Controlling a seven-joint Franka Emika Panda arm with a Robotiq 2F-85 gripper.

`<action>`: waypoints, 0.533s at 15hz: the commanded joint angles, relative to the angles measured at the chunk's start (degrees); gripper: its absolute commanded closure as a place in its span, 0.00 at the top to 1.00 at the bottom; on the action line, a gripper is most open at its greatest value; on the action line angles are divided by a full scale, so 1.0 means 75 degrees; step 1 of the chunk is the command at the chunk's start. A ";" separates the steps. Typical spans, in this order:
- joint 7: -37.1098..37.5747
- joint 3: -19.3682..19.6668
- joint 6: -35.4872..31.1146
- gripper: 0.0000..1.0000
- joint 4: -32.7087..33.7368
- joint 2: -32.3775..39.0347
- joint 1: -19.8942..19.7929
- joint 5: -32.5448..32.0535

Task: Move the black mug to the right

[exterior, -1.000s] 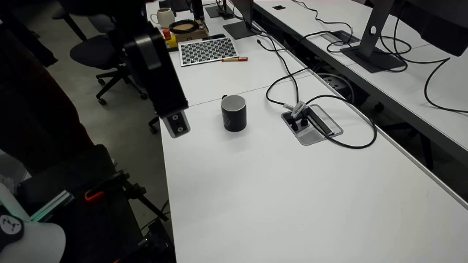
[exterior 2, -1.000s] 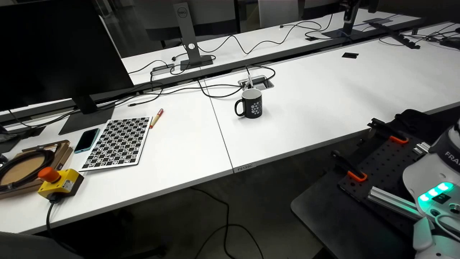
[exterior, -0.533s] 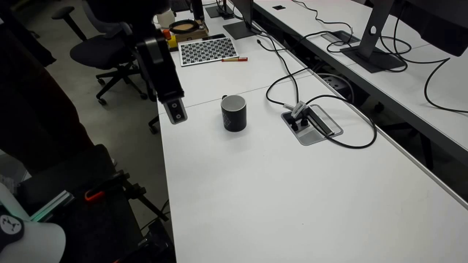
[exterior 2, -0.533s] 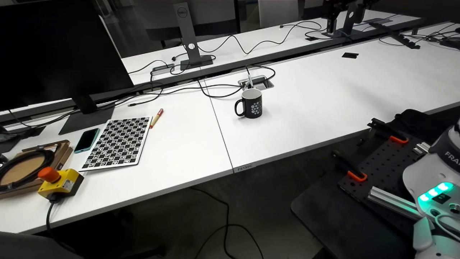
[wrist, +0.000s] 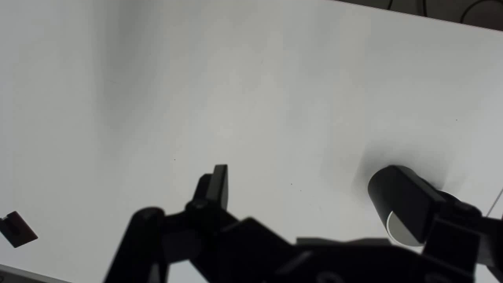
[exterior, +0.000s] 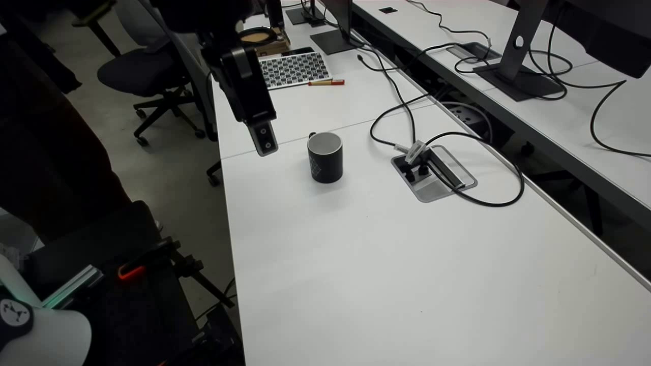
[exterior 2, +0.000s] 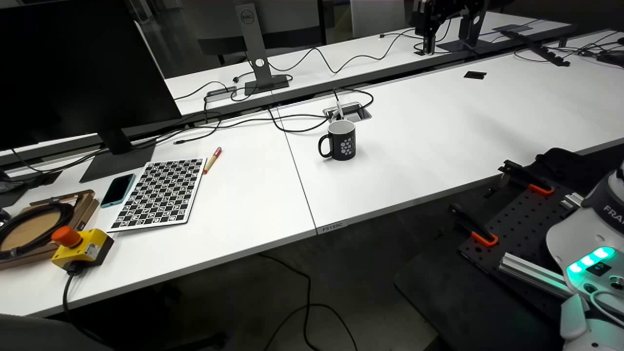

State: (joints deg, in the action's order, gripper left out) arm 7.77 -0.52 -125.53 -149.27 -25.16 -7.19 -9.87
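The black mug [exterior: 326, 165] stands upright on the white desk, with its handle toward the checkered board. In an exterior view its white dotted print and handle show on the black mug [exterior 2: 342, 144]. My gripper [exterior: 264, 140] is above the desk, apart from the mug, and only one fingertip shows clearly there. My gripper [exterior 2: 429, 46] also shows at the top right of an exterior view. In the wrist view my gripper [wrist: 308, 169] is wide open with nothing between its fingers. The mug [wrist: 379, 190] appears there partly hidden behind the right finger.
A cable box [exterior: 437, 175] with black cables is set in the desk behind the mug. A checkered board [exterior 2: 161, 192], a red pen [exterior 2: 212, 161], a phone [exterior 2: 117, 190] and a yellow stop button [exterior 2: 80, 246] lie further along. A monitor [exterior 2: 73, 68] stands there.
My gripper has moved up and then right in an exterior view, nearer the mug. In an exterior view it has come into sight and moved left. The mug has not moved.
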 commanded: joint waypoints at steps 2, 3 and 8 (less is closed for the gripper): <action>-0.0423 0.0373 -0.0316 1.00 -0.0092 0.0026 0.0223 0.0527; -0.0601 0.0476 -0.0462 1.00 -0.0108 0.0064 0.0319 0.0816; -0.1264 0.0400 -0.1526 1.00 -0.0053 0.0496 0.0825 0.1510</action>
State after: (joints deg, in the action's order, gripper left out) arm 0.96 2.53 -132.23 -149.94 -23.92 -3.33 -0.63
